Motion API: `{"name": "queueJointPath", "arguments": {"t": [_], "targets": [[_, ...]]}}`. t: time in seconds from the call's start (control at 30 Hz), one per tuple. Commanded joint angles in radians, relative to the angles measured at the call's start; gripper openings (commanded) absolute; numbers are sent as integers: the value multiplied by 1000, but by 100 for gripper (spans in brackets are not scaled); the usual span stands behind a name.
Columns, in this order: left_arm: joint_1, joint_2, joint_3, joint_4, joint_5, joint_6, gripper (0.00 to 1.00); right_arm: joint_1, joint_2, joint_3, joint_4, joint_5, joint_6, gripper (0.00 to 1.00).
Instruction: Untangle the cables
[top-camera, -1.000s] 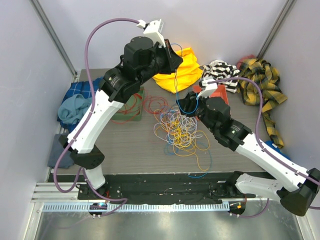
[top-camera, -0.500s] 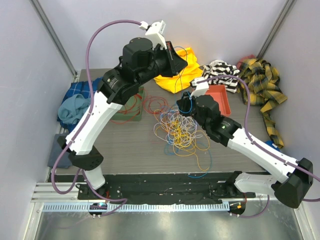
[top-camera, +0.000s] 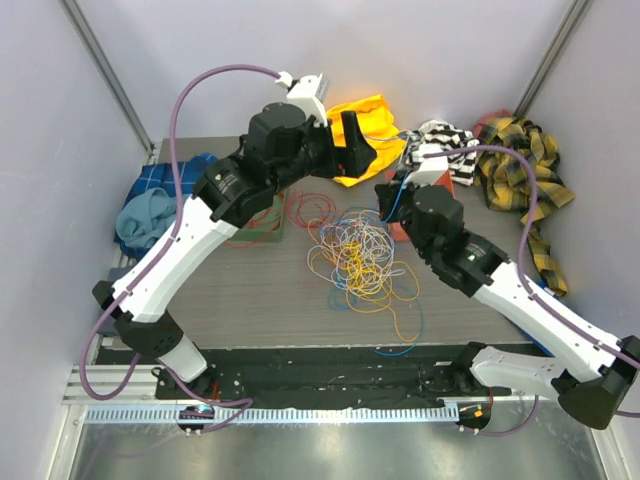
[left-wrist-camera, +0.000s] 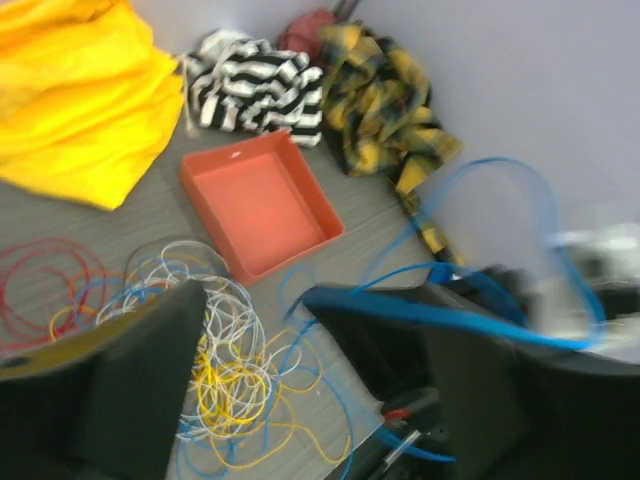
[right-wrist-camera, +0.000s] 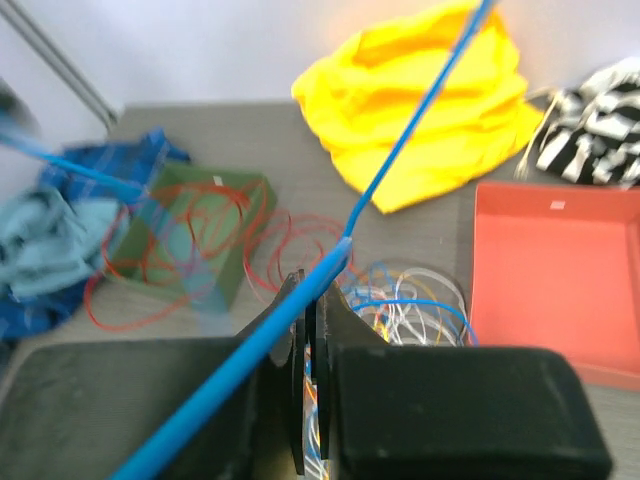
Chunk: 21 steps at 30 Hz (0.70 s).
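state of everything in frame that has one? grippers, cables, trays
Left gripper: open, fingers wide apart.
Right gripper: shut on the thin blue cable, which runs straight out from the jaws.
Pile of thin multicoloured cables: tangled together.
Red cable loops: coiled, partly draped over the green rectangular tray.
Orange rectangular plastic tray: empty.

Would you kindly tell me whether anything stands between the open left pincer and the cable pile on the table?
Nothing solid shows between them. Only the blue cable, pinched in the shut right pincer, runs across the space below the left pincer and above the cable pile.
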Motion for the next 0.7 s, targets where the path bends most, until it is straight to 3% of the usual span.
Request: {"name": "queueJointPath", "arguments": {"t": [0.0, 0.43, 0.67], "targets": [[16, -80, -161, 77, -125, 23, 100, 5, -49, 138, -47, 102, -11, 1], [41, -287, -637, 84, -366, -40, 100, -32, 83, 406, -135, 275, -85, 1], [44, -358, -876, 73, -323, -166, 100, -147, 190, 501, -185, 240, -41, 1]]}}
